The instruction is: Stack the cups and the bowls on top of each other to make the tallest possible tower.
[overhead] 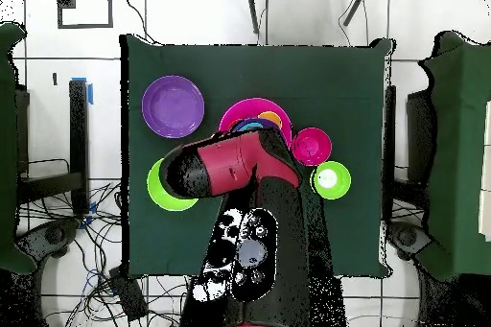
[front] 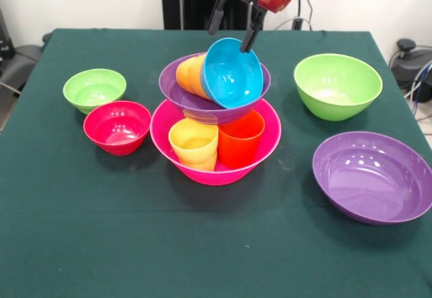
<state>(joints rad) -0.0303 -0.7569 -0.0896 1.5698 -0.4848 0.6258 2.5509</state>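
At the counter's (front: 81, 230) centre, the gripper (front: 234, 22) hangs with jaws spread just above the tilted blue bowl (front: 233, 75), one tip touching its upper rim. That bowl leans against an orange cup (front: 190, 75) inside a purple bowl (front: 202, 103), which rests on two cups in the hot-pink bowl (front: 266, 146).

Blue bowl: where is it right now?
Front view: the blue bowl sits tilted in the purple bowl atop the stack, beside the orange cup, under the gripper.
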